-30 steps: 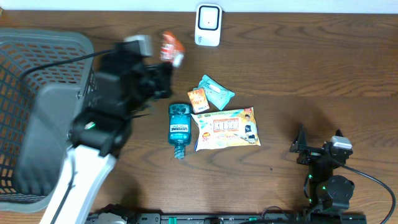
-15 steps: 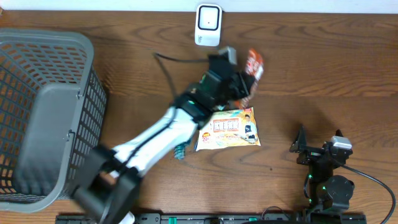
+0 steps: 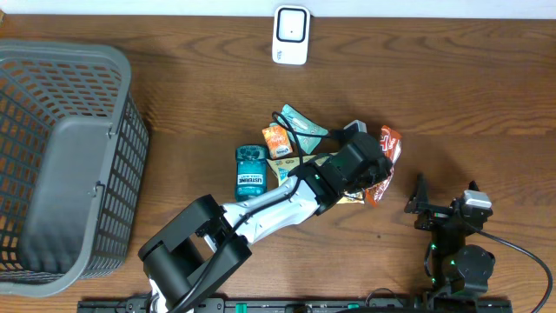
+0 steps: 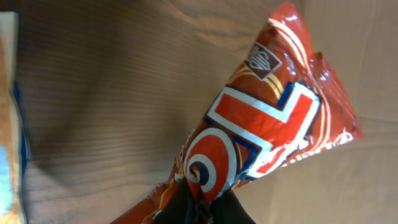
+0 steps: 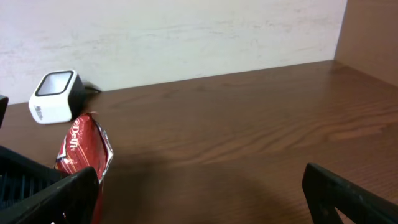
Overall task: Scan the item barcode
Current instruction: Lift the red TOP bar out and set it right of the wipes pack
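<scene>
Firmly, left claw (image 4: 202, 202) pinches a red snack bag (image 4: 267, 124), lettering blurred; right claw (image 5: 202, 193) gapes empty.

White left arm (image 3: 263, 205), black right arm (image 3: 458, 236), green lights (image 3: 453, 262)

A glossy red-orange snack packet (image 4: 267, 124), crinkled and printed with white and blue lettering, is pinched near its middle between the closed fingers of the left gripper (image 3: 375, 174). A small white barcode scanner (image 3: 291, 36) is seen well apart from that gripper, beyond it and to its left.
</scene>
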### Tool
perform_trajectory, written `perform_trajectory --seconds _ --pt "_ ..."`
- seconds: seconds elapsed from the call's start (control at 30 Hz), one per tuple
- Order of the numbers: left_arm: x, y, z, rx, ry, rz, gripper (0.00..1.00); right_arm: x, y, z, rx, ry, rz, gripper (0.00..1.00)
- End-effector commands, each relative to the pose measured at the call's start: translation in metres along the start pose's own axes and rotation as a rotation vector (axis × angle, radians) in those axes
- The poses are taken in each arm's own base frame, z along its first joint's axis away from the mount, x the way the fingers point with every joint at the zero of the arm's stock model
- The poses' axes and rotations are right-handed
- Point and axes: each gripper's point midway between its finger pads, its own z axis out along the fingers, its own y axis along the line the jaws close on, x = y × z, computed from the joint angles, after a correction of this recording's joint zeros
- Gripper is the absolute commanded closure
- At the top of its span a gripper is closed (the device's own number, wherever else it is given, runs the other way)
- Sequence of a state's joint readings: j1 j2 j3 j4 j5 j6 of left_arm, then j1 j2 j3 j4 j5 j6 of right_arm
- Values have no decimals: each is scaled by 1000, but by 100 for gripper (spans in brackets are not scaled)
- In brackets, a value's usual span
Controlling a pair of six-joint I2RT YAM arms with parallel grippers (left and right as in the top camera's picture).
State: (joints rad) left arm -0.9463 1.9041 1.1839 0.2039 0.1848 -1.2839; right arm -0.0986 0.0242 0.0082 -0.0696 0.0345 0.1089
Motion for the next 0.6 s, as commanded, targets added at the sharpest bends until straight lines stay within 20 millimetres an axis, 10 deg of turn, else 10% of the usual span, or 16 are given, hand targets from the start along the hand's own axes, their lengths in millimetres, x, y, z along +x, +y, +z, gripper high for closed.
perform_trajectory --seconds 0.0,0.07,0.2,0.3,0.57 --pt "-15 13 0 -63 -87 -13 92 1 -1 0 3 -1 -13 1" --pt "-18 28 -2 -124 -107 -16 90 1 -1 0 3 -1 -13 1" --pt "-18 30 -2 -133 -107 -17 31 1 -1 0 3 -1 -13 1" --pt "-22 29 -3 -131 -129 -15 7 1 -1 0 3 -1 -13 1" --pt "-49 8 -7 -51 -203 72 1 1 -1 0 3 -1 -13 1"
